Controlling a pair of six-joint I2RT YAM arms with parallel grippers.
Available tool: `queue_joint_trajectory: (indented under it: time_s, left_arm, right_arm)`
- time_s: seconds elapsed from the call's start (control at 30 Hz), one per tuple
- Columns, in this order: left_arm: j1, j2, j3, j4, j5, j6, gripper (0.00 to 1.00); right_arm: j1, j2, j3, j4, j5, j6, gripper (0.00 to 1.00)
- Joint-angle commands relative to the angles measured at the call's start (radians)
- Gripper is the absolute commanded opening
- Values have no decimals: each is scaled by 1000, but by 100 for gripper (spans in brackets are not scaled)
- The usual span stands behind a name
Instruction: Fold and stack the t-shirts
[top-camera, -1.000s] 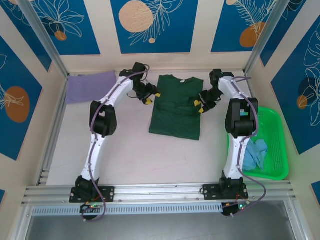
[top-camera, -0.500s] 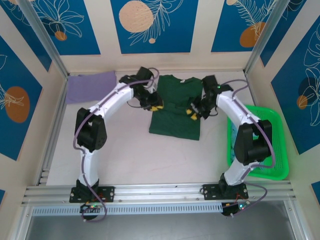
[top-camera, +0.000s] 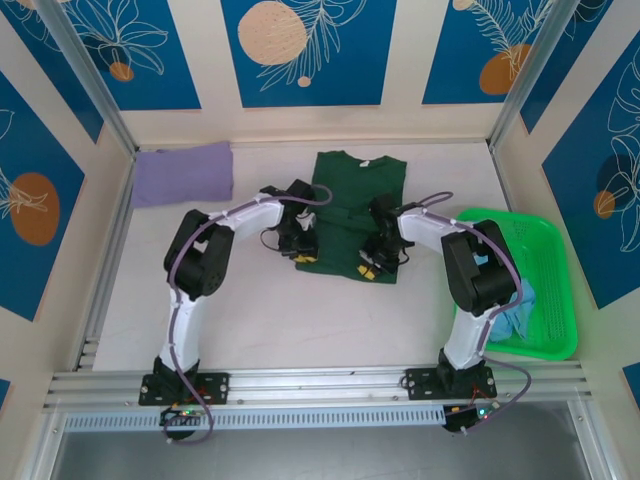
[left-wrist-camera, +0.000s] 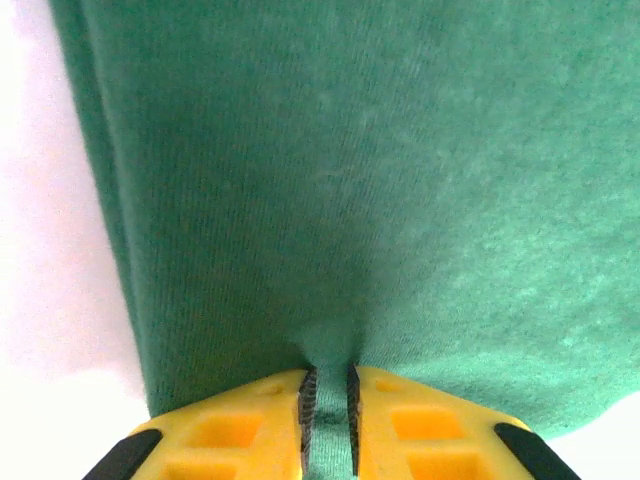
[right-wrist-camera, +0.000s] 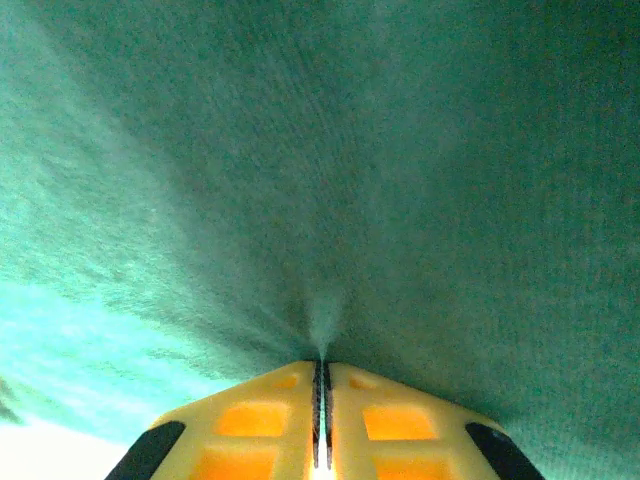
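The dark green t-shirt (top-camera: 352, 205) lies flat at the back middle of the table, sleeves folded in. My left gripper (top-camera: 300, 254) pinches its near left corner, and the cloth (left-wrist-camera: 330, 200) bunches between the yellow fingers (left-wrist-camera: 240, 430). My right gripper (top-camera: 368, 268) is shut on the near right corner, where green fabric (right-wrist-camera: 330, 180) puckers at the fingertips (right-wrist-camera: 390, 420). A folded lavender t-shirt (top-camera: 182, 172) rests at the back left. Crumpled light blue shirts (top-camera: 515, 305) sit in the basket.
A bright green plastic basket (top-camera: 545, 270) stands at the right edge of the table. Walls with blue panels close in the back and both sides. Bare white tabletop (top-camera: 300, 320) stretches between the shirt and the arm bases.
Both grippers slid from the shirt's sleeve level down toward me to its near hem corners and closed on the cloth. The arms' elbows swung nearer the front.
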Motion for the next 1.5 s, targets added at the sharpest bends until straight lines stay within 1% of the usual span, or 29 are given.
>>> queue_joint_trajectory:
  time_s: [0.0,0.13,0.33,0.4,0.47,0.57,0.63,0.7,0.8,0.93,1.1,1.37,1.47]
  left_arm:
    - [1,-30,-177,-11,-63,31,20]
    - [-7,-165,-406,55,-21,-1,20]
    - [-62,-398,-738,146,20,-94,21]
    - [-87,-472,-811,158,35,-127,22]
    - [-105,-543,-848,143,29,-152,25]
    - [-105,-652,-830,54,-33,-160,30]
    - [-101,-698,-780,2,-86,-146,34]
    - [-94,-708,-730,-12,-101,-129,37]
    - [-84,-684,-666,-2,-117,-109,42]
    - [-21,-625,-648,90,-55,-131,43]
    - [-1,-513,-589,168,-37,-147,44]
    - [29,-463,-511,195,-109,-174,48]
    - [53,-461,-495,196,-143,-187,53]
  right_arm:
    - [50,5,-38,-19,29,-1,13]
    - [120,-45,-91,-45,59,2,13]
    - [266,-102,-140,-119,110,29,14]
    - [311,-125,-161,-141,118,55,13]
    - [354,-161,-176,-150,118,78,14]
    - [381,-220,-165,-153,101,90,18]
    - [373,-239,-140,-150,106,71,19]
    - [346,-231,-105,-154,110,38,20]
    - [311,-182,-57,-135,105,-16,20]
    - [264,-108,14,-133,110,-48,19]
    - [204,-3,104,-151,109,-79,19]
    - [121,107,235,-158,73,-79,19]
    - [98,141,277,-163,43,-61,19]
